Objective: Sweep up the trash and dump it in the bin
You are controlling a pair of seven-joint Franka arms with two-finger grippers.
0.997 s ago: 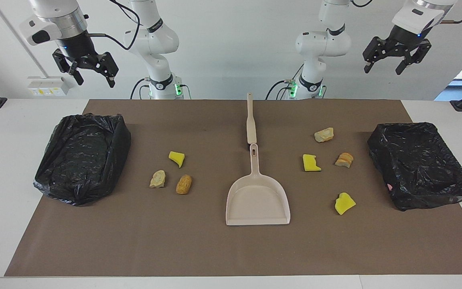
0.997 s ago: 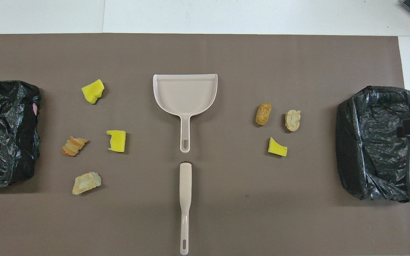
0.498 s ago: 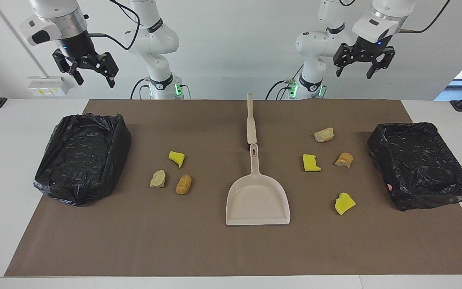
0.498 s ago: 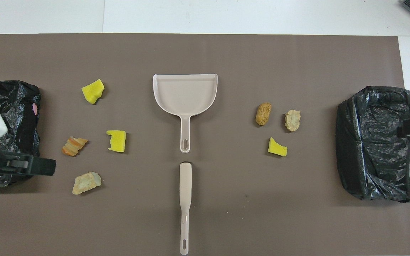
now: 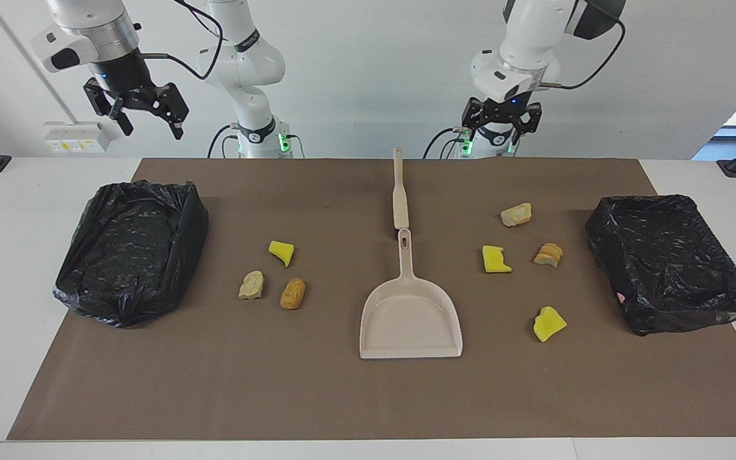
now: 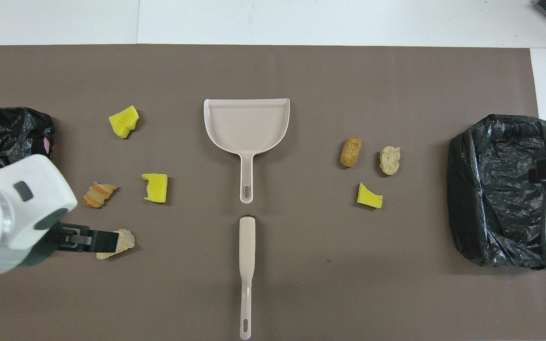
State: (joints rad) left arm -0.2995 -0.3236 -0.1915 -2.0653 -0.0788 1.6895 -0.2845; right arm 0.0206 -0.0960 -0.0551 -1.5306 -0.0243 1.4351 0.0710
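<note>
Seven scraps of trash lie on the brown mat point(image 5: 342, 396). Toward the left arm's end are two yellow sponge chunks point(image 5: 496, 259) point(image 5: 549, 323), a beige lump point(image 5: 516, 214) and an orange bread piece point(image 5: 548, 254). Toward the right arm's end are a yellow chunk point(image 5: 282, 252), a beige lump point(image 5: 252, 284) and a brown bread piece point(image 5: 292, 292). The beige dustpan point(image 5: 410, 319) and beige brush point(image 5: 399, 191) lie in line mid-table. My left gripper point(image 5: 501, 124) hangs open and empty, high over the mat near the beige lump on its side. My right gripper point(image 5: 144, 115) is open, raised above its bin.
Two bins lined with black bags stand on the mat, one at the right arm's end point(image 5: 131, 249), one at the left arm's end point(image 5: 668, 262). In the overhead view the left gripper point(image 6: 107, 240) covers part of the beige lump point(image 6: 125, 238).
My left gripper has swung from high over its bin inward and lower, toward the middle. The right arm, the trash, the dustpan and the brush have not moved.
</note>
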